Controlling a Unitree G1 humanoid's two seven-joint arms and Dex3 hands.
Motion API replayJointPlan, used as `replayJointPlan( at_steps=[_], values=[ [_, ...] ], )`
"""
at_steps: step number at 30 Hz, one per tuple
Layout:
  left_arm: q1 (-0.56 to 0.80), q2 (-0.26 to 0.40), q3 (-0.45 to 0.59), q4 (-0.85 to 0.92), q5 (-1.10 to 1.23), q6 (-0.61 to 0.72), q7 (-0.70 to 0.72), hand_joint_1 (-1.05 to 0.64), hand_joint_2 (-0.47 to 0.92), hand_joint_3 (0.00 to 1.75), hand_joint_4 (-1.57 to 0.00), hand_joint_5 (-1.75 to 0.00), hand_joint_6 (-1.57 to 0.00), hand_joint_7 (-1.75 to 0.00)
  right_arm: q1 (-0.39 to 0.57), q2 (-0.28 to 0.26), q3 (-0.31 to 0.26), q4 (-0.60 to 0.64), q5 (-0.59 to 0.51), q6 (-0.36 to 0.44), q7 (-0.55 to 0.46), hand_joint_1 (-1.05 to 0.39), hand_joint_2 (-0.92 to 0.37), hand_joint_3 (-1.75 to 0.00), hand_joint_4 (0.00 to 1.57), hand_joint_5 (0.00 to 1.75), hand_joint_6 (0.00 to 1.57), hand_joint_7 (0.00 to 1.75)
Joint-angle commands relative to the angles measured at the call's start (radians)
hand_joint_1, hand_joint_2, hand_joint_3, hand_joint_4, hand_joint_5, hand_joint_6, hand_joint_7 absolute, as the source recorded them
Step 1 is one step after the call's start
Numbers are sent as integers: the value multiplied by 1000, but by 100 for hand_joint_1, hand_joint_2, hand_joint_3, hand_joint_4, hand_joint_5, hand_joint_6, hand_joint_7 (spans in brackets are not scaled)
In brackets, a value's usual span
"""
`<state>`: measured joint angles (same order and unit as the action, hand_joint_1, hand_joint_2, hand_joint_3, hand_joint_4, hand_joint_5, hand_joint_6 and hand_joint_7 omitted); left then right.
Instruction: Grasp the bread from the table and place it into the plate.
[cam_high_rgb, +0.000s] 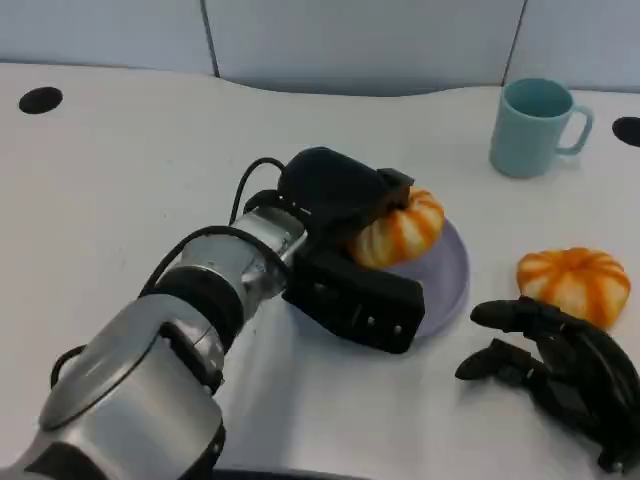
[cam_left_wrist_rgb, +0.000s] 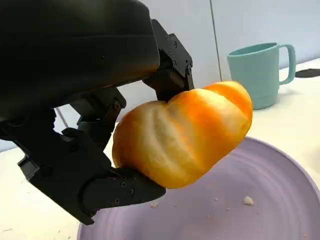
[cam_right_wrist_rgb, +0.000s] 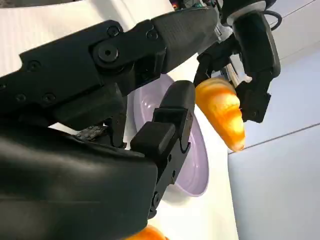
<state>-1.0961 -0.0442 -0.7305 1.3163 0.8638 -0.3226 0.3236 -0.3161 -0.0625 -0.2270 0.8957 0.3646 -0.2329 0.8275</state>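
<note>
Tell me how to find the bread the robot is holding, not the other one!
Find the round purple plate in the middle of the white table. Just above it, the left hand grips an orange-and-white striped bread. The other bread lies untouched on the table beside the right hand.

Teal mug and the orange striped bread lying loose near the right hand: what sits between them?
Nothing: in the head view only bare white table lies between the teal mug and the loose orange striped bread.
</note>
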Motion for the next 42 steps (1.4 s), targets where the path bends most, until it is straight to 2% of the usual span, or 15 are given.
replayJointPlan(
  at_steps=[1, 5, 7, 10, 16, 18, 21, 23, 25, 26, 31, 37, 42],
  values=[
    [-17, 3, -16, 11, 13, 14, -5, -30, 55, 105, -96, -175, -71, -134, 31, 3, 3, 19, -5, 22, -2, -44, -92, -2, 72, 104, 86, 50],
    [-16, 4, -27, 13, 18, 13, 2, -29, 50, 100, -96, -175, -71, -137, 33, 4, 4, 16, -8, 16, -6, -44, -92, -2, 72, 105, 86, 51],
    [-18, 5, -32, 14, 21, 17, -5, -28, 49, 97, -95, -175, -71, -131, 34, 4, 5, 13, -11, 16, -11, -44, -92, -2, 72, 106, 86, 52],
    [-20, 4, -40, 16, 23, 26, -12, -30, 54, 85, -94, -175, -74, -112, 35, 3, 5, 9, -8, 20, -6, -45, -92, -2, 72, 106, 85, 52],
    [-24, 4, -45, 17, 24, 41, -30, -34, 69, 40, -90, -175, -87, -68, 31, 3, 3, 18, -6, 24, -3, -44, -92, -2, 72, 106, 85, 52],
    [-23, 4, -40, 17, 19, 46, -34, -39, 74, 24, -77, -174, -96, -49, 33, 2, 3, 13, -3, 31, 0, -45, -92, -1, 71, 106, 85, 52],
    [-24, 5, -41, 17, 21, 52, -44, -43, 77, 16, -69, -170, -100, -42, 34, 3, 3, 8, -4, 31, 0, -46, -92, -1, 71, 106, 85, 52],
    [-29, 7, -52, 19, 31, 60, -66, -45, 89, 19, -65, -104, -86, -28, 34, 3, 2, 6, -4, 33, -3, -43, -92, -2, 71, 106, 85, 52],
    [-34, 7, -60, 21, 40, 74, -92, -46, 89, 18, -60, -79, -77, -21, 34, 3, 2, 7, -6, 29, -5, -43, -92, -2, 71, 106, 85, 52],
    [-35, 7, -61, 20, 42, 79, -100, -48, 88, 17, -56, -73, -74, -18, 35, 3, 3, 7, -8, 26, -5, -44, -92, -2, 71, 106, 85, 52],
    [-37, 5, -77, 19, 56, 107, -132, -59, 90, 9, -34, -61, -55, -5, 36, 5, 2, 4, -5, 28, -6, -45, -92, -2, 72, 107, 85, 52],
    [-35, -2, -94, 27, 67, 143, -183, -70, 92, 8, -15, -55, -43, 0, 42, 4, 4, -9, -6, 33, -7, -44, -92, -3, 70, 106, 84, 52],
    [-27, 0, -86, 30, 65, 145, -199, -82, 92, 11, -2, -60, -37, 0, 40, 5, 3, -5, -5, 35, -10, -44, -92, -2, 71, 107, 85, 53]
  ],
)
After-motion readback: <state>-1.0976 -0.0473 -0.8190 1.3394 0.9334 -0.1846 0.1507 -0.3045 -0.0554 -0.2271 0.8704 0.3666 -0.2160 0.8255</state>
